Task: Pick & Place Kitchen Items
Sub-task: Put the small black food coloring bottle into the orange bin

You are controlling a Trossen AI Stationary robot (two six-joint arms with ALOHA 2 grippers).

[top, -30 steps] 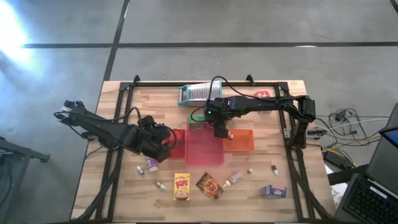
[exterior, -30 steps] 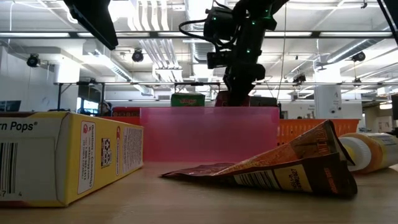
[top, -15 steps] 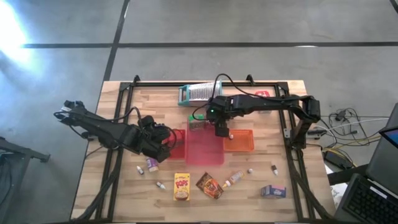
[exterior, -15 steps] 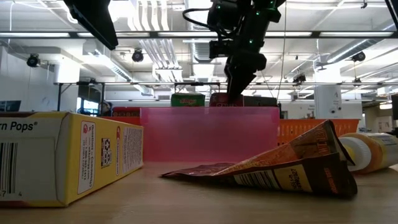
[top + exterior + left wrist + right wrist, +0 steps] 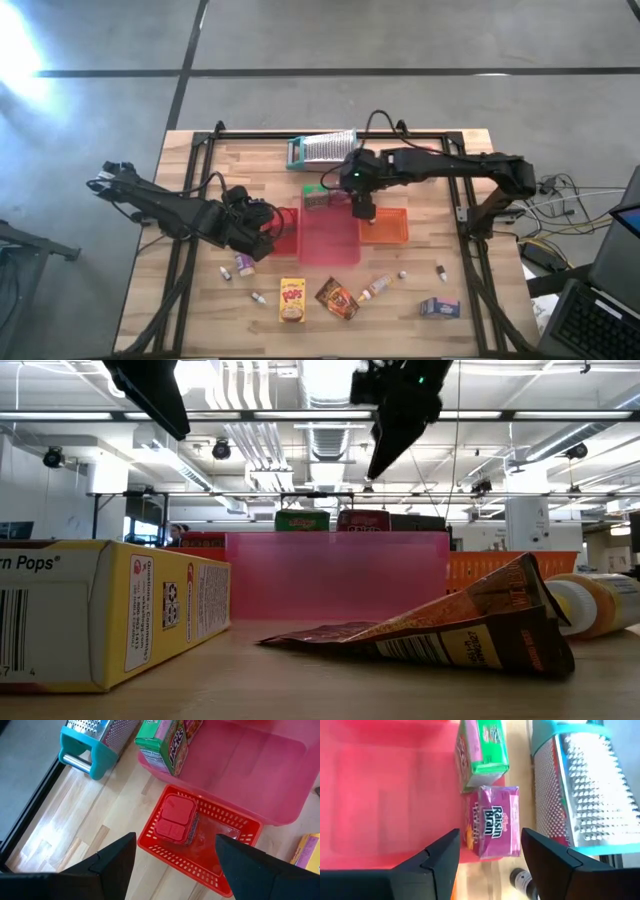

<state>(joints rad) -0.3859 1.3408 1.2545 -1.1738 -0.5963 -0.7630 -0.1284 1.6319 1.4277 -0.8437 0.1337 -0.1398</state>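
A purple Raisin Bran box (image 5: pixel 494 820) and a green cereal box (image 5: pixel 482 752) stand side by side on their ends in the pink tray (image 5: pixel 330 245), at its far edge. My right gripper (image 5: pixel 490 834) hangs open above the purple box, well clear of it, as the low view shows (image 5: pixel 385 455). My left gripper (image 5: pixel 176 840) hovers open over the red basket (image 5: pixel 165 852), which holds a red container (image 5: pixel 175 817). On the near part of the table lie a yellow Pops box (image 5: pixel 292 300), a brown packet (image 5: pixel 336 297), a bottle (image 5: pixel 377 288) and a blue-purple box (image 5: pixel 439 307).
An orange basket (image 5: pixel 388 228) sits right of the pink tray. A silver grater with a teal frame (image 5: pixel 322 150) lies at the far edge. Small jars (image 5: pixel 245 265) (image 5: pixel 258 298) (image 5: pixel 441 271) dot the near table. A black frame (image 5: pixel 470 240) runs around the work area.
My right gripper has risen from the pink tray's far edge, where it stood down at the purple box, and has drifted a little toward the table's right. The purple box stays standing in the tray.
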